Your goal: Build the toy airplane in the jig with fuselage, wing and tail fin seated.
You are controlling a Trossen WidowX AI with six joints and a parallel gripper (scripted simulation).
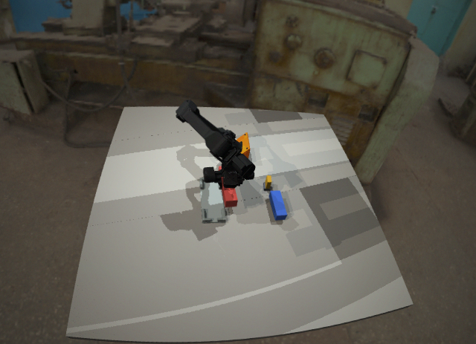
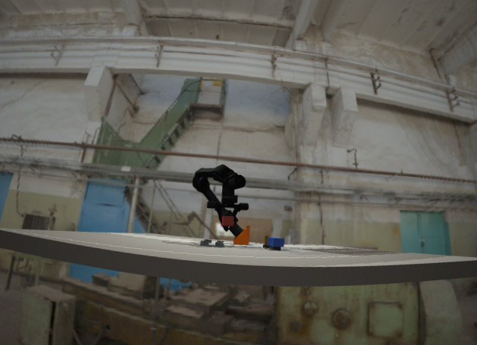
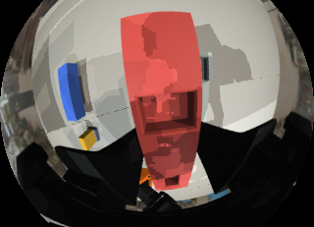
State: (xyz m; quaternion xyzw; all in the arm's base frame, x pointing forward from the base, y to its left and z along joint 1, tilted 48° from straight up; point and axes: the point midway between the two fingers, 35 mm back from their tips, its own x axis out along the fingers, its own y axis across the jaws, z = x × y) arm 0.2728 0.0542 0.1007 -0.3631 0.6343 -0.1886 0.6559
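The gripper clamps the red fuselage; the exterior view shows it raised above the table, the wrist view its two sockets, the top view the jig near it
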